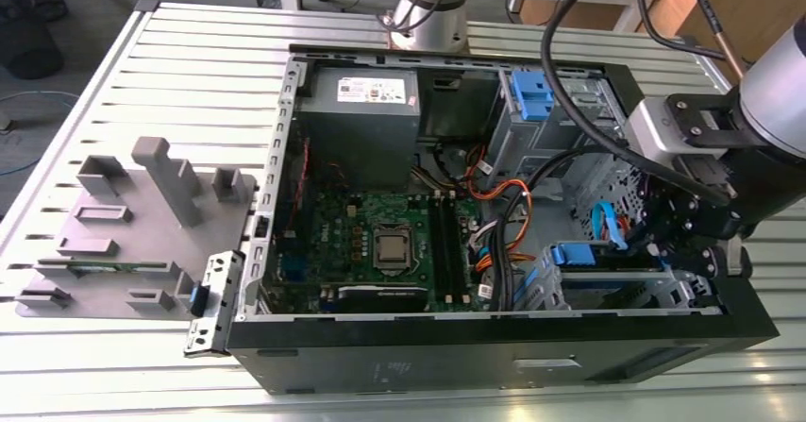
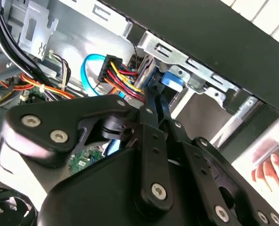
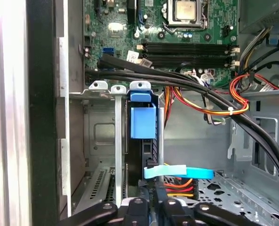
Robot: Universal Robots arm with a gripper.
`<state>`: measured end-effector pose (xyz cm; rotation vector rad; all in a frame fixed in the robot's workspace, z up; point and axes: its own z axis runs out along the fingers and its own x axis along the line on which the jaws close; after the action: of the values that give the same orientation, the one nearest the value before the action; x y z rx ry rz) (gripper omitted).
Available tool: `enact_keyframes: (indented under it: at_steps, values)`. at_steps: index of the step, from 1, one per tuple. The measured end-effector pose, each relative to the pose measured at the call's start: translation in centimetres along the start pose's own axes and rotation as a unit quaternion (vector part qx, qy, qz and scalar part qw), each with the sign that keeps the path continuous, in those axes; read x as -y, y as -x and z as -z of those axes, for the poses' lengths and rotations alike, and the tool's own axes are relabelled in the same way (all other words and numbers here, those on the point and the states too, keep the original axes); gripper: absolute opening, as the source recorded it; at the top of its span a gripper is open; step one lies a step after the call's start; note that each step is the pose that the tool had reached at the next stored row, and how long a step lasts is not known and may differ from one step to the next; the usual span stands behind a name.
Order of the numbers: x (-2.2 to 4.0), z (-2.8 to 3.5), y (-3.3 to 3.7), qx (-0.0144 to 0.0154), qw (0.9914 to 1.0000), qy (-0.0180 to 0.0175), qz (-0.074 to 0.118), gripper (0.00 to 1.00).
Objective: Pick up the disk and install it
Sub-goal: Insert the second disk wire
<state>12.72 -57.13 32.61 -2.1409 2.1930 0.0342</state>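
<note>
The slatted metal bench (image 1: 164, 73) carries an open black computer case (image 1: 504, 356), lying on its side, motherboard (image 1: 377, 228) facing up. A grey power-supply box (image 1: 362, 110) fills the far corner. On the exterior view's left rests a grey fixture plate (image 1: 126, 224). The arm's black tool (image 1: 686, 243) reaches down into the drive cage (image 3: 99, 155) at the case's near corner on the exterior view's right. The disk (image 3: 143, 136) sits on edge in that cage (blue rail (image 3: 143, 120) showing), with the tool (image 3: 153, 202) right at its end; whether the fingers are pinching it, I cannot tell. A blue cable (image 3: 177, 172) crosses just beside.
</note>
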Motion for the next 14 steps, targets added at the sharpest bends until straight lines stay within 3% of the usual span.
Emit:
enact_keyframes:
  at_steps: [1, 2, 7, 14]
  values:
    - [0.0, -0.01, -0.01, -0.0001, 1.0, 0.0, 0.0, 0.17]
    - [0.0, 0.02, -0.01, -0.0004, 1.0, -0.0001, 0.0, 0.24]
    - [0.01, 0.22, 0.0, -0.0012, 1.0, -0.0001, 0.0, 0.24]
    - [0.07, 1.84, 0.12, -0.0011, 1.0, -0.0001, 0.0, 0.24]
